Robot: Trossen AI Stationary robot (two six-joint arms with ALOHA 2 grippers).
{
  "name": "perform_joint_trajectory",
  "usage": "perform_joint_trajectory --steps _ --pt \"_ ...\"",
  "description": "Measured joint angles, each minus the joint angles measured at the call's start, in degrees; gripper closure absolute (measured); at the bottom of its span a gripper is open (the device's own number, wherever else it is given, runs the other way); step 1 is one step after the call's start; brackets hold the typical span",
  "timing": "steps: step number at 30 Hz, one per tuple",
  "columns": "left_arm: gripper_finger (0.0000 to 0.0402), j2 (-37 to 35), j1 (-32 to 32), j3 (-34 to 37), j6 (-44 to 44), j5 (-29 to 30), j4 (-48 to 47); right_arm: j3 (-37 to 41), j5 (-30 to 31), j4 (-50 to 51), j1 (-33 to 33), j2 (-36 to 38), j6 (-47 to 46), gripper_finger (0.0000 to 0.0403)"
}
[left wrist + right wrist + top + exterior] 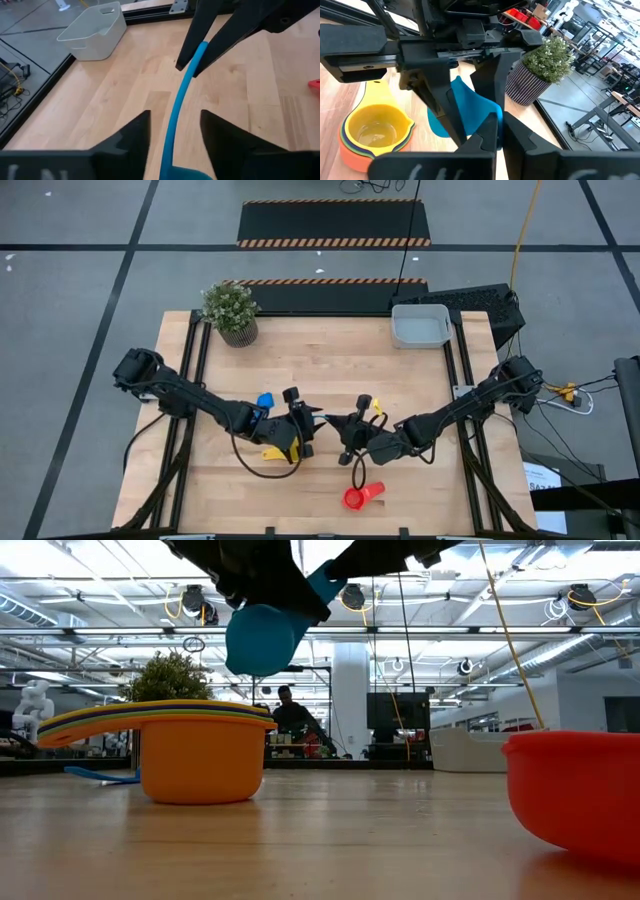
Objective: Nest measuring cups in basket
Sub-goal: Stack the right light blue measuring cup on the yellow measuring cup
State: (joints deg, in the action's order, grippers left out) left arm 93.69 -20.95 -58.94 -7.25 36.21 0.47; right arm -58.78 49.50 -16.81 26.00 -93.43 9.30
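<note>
The wooden desk (pixel 330 370) carries a grey basket (pixel 420 326) at about 1 o'clock, a potted plant (pixel 231 312) at 11, a yellow-topped cup stack (pixel 281 448) at 7, and a red cup (pixel 362 496) at 6.
</note>
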Motion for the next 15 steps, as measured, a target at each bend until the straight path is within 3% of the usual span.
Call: perform_joint_trajectory --steps 10,15 --pt "0.038 0.0 0.0 0.0 1.4 -0.2 0.0 0.0 -0.4 0.5 0.0 0.0 -0.5 0.0402" --pt "0.0391 -0.8 -0.7 0.0 1.6 -0.5 -0.4 0.0 -1.3 0.7 0.8 0.6 1.6 0.038"
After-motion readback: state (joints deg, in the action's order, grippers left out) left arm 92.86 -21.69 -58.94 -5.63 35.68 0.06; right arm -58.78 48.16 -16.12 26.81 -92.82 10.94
